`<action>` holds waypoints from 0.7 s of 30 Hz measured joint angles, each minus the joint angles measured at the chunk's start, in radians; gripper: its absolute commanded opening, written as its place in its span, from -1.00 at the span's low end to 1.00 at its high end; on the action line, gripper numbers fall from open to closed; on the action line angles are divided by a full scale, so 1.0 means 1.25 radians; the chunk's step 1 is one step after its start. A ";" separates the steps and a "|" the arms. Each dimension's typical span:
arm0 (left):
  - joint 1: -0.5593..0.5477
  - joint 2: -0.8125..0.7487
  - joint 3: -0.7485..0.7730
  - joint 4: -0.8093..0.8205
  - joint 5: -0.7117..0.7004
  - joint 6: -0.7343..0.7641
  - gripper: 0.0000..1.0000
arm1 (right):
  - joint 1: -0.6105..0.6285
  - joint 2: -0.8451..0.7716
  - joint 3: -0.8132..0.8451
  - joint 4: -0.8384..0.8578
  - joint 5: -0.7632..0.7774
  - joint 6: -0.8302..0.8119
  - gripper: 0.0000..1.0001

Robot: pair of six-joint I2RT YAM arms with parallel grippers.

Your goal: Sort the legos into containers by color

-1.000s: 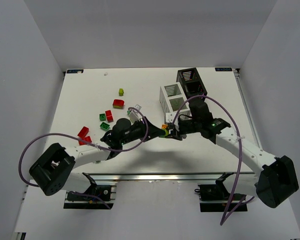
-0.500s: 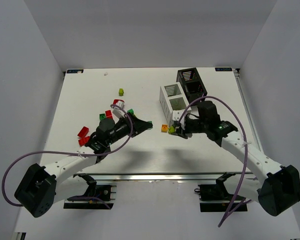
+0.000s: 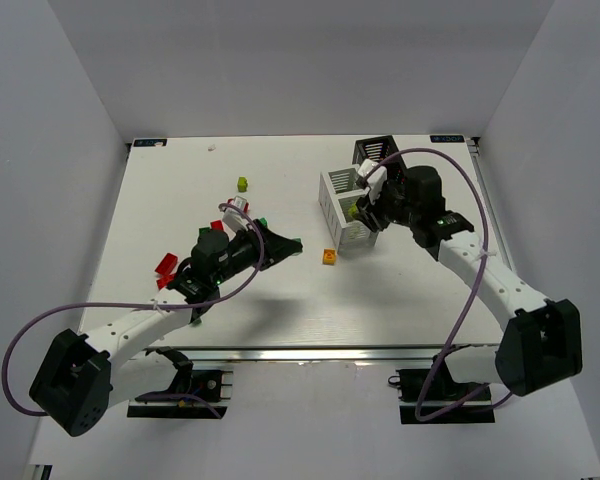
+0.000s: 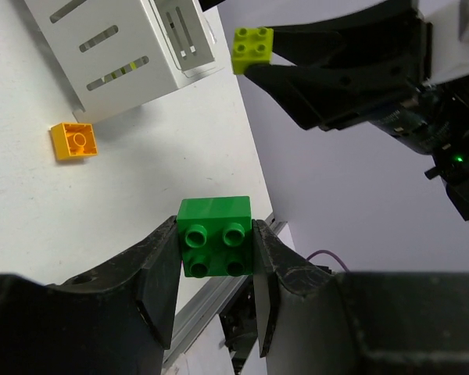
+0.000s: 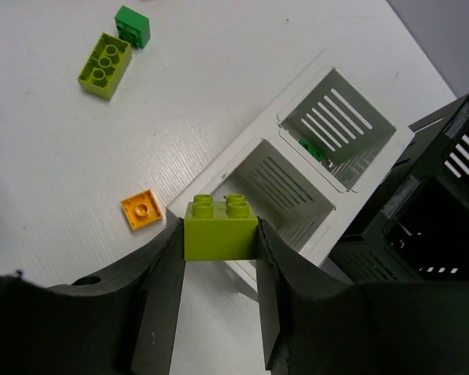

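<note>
Lime brick (image 5: 220, 229) held above white bin (image 5: 246, 144), green brick (image 4: 214, 236) held aloft, orange brick (image 5: 141, 211) beside white bin

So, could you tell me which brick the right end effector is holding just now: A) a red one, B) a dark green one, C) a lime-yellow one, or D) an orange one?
C: the right wrist view shows the right end effector clamped on a lime-yellow brick over the white bin, while the orange brick lies loose on the table.

Robotics lab, white-walled enclosure (image 3: 70, 90), table-bolted arms (image 3: 130, 325)
</note>
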 measured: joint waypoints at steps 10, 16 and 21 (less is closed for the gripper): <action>0.000 0.003 0.028 -0.045 0.000 0.024 -0.53 | -0.003 0.118 0.042 0.008 0.049 0.034 -0.33; 0.000 0.048 0.085 -0.054 0.002 0.046 -0.52 | -0.015 0.144 0.050 0.011 0.055 0.038 0.28; 0.000 0.141 0.182 -0.083 0.021 0.078 -0.51 | -0.029 0.146 0.053 0.010 0.047 0.043 0.38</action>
